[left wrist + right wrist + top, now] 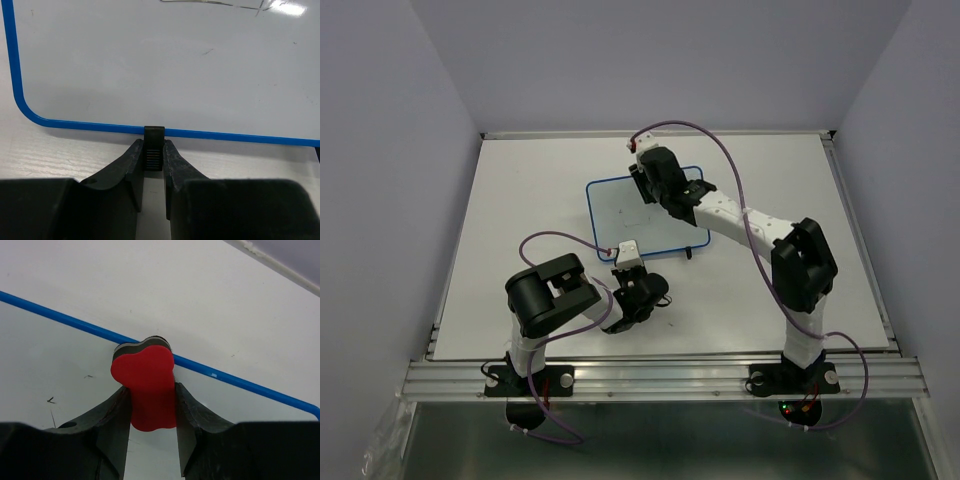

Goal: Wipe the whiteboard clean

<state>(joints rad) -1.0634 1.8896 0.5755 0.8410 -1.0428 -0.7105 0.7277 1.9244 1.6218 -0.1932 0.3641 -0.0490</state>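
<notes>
The whiteboard (638, 218), white with a thin blue rim, stands upright mid-table. My left gripper (624, 262) is at its bottom edge, shut on one of its small black feet (154, 134). The left wrist view shows the board face (150, 65) with thin marker lines (210, 4) further up. My right gripper (645, 182) is at the board's top edge, shut on the red eraser (145, 367). The eraser's dark underside faces the board. Small black marks (51, 401) show on the board beside it.
The second black foot (690, 252) sticks out at the board's bottom right corner. The white tabletop (520, 220) ends in a metal rail (660, 375) at the front and walls on the other sides. The table's far edge (270, 260) lies just beyond the eraser.
</notes>
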